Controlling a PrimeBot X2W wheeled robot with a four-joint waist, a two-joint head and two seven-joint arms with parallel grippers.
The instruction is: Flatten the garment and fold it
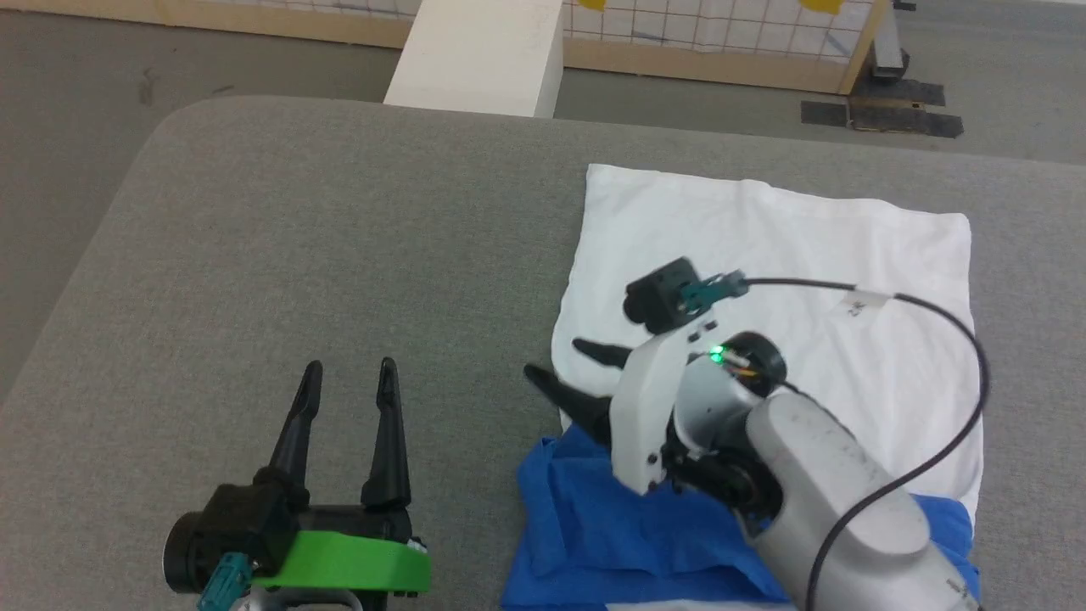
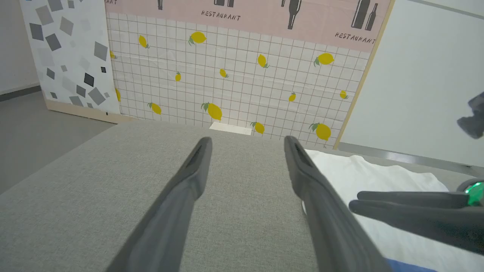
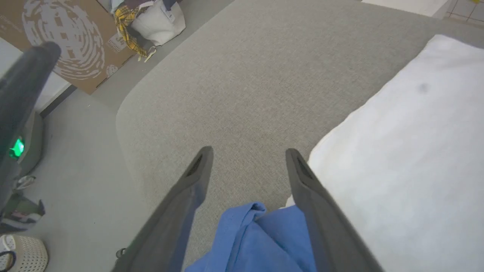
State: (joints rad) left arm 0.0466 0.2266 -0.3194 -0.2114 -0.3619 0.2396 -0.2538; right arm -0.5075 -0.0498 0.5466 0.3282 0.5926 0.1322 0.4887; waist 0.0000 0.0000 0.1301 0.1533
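Head view has the garment [image 1: 764,255] lying on the right half of a grey cloth-covered table [image 1: 339,255]. Its white body is spread in a rough rectangle, and blue cloth is bunched along its near side. The garment's far edge stops short of the table's far edge, and its left edge runs near the table's middle. All of the left half of the table is bare grey cloth, out to the rounded far-left corner, where the floor [image 1: 68,127] begins. A white block [image 1: 484,51] stands just past the far edge.

The right arm and its black cable [image 1: 959,339] cover part of the white body and the blue cloth. The garment's near end is cut off at the bottom of the head view, so how the sleeves lie cannot be told. In the left wrist view a blurred dark shape at the right edge is too unclear to name.

The right gripper [image 1: 552,357] reaches in from the near right and is turned to point left. Its fingertips sit at the garment's left edge, just past the bunched blue cloth. Its fingers are spread wide and pinch nothing; the right wrist view shows blue cloth lying under the gap behind the tips [image 3: 249,150]. The left gripper [image 1: 349,367] sits at the near left over bare table, well apart from the garment. It points toward the far side with its fingers also spread wide.
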